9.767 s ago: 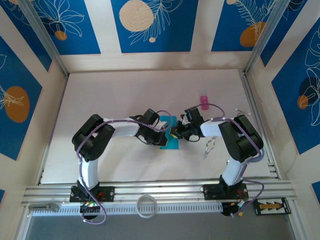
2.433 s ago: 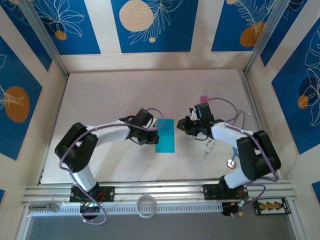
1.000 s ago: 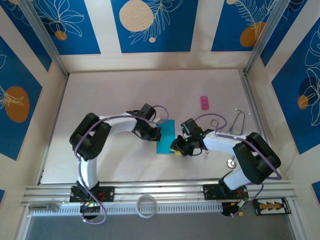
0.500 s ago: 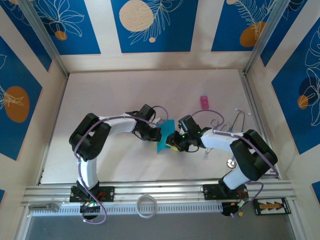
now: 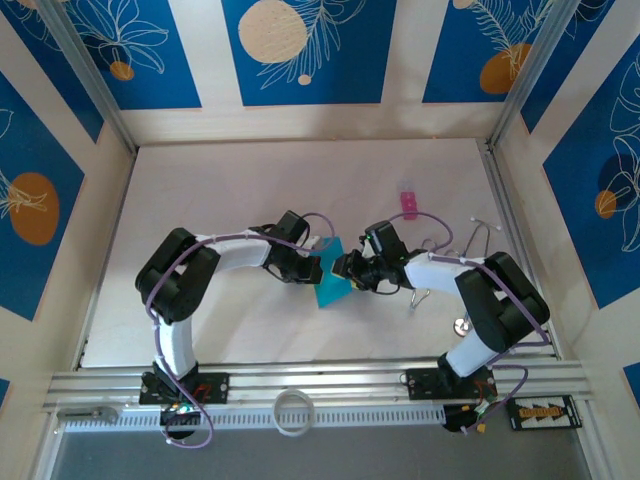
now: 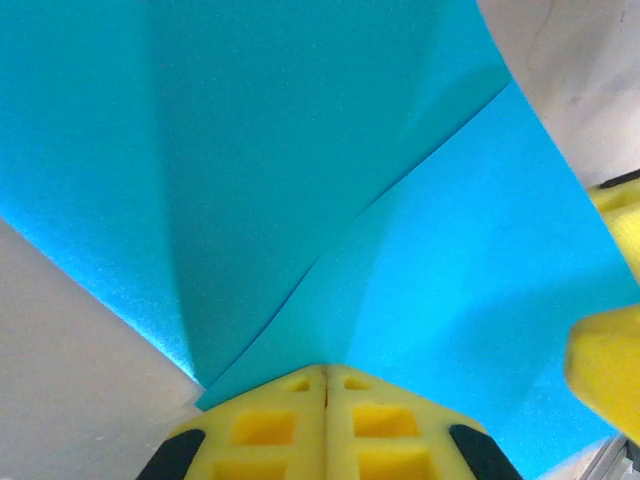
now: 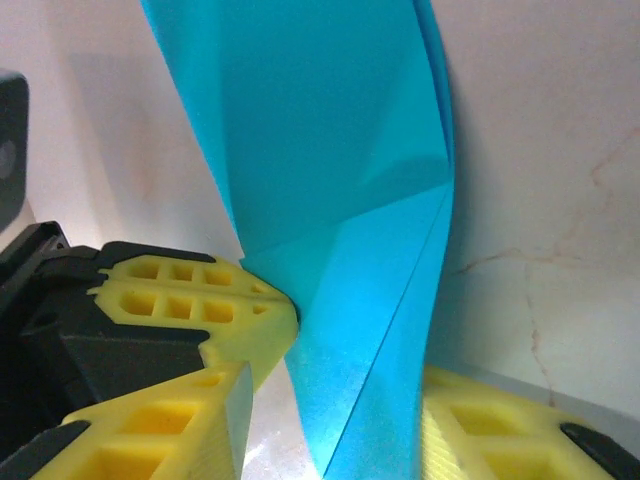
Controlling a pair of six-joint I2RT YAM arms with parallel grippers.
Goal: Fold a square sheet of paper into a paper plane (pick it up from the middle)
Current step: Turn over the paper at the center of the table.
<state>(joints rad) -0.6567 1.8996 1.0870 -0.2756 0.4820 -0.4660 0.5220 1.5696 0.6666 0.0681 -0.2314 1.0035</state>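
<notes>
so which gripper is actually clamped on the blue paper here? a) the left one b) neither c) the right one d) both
a: the left gripper has its fingers pressed together on the edge of the blue paper, while the right gripper stands open, the sheet passing loosely between its fingers.

White-and-black arms point(image 5: 240, 252) carry purple cables point(image 5: 312, 217) and yellow pocketed fingers point(image 6: 268, 428).
</notes>
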